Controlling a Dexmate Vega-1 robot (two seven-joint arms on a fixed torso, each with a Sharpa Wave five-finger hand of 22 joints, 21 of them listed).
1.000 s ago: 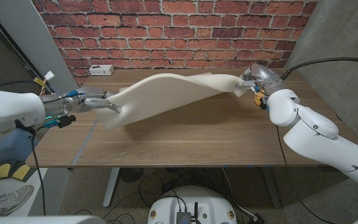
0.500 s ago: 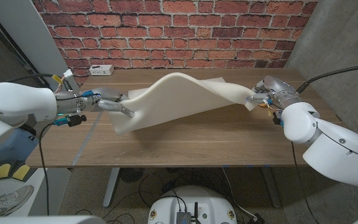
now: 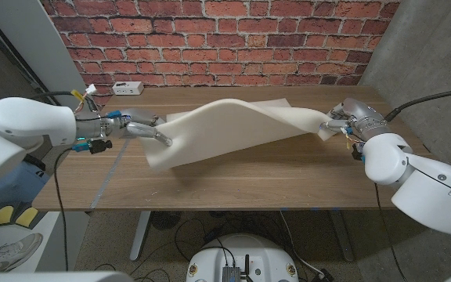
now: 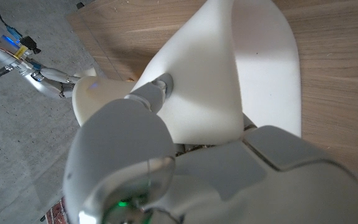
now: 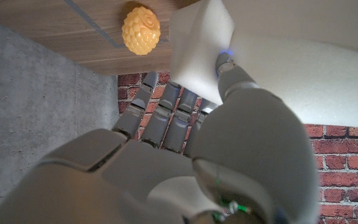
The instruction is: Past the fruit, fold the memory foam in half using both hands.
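Your work area is a wooden surface (image 3: 233,184) set in front of a red brick wall (image 3: 225,39), with a grey concrete wall (image 3: 437,47) to the robot's right.

The cream foam sheet (image 3: 233,125) spans most of the surface width. It is lifted at both ends and twisted along its length, with a raised hump near the middle and one lower corner hanging close to the surface on the robot's left side. In the left wrist view, the foam sheet (image 4: 229,81) rises away from the wood in a curved fold.

Your left robot hand (image 3: 143,129) grasps the left end of the foam sheet, its fingers (image 3: 161,139) extended along the edge. Your right robot hand (image 3: 343,124) grasps the opposite end, near the right edge of the surface. In the right wrist view, the right robot hand (image 5: 185,118) pinches a corner of the foam sheet (image 5: 278,56), with the thumb pressed on one face and the fingers (image 5: 160,115) behind the other.

A small white box (image 3: 127,88) lies at the far left corner of the surface. A yellow bumpy fruit (image 5: 141,30) rests on the surface, seen in the right wrist view near the gripped corner.
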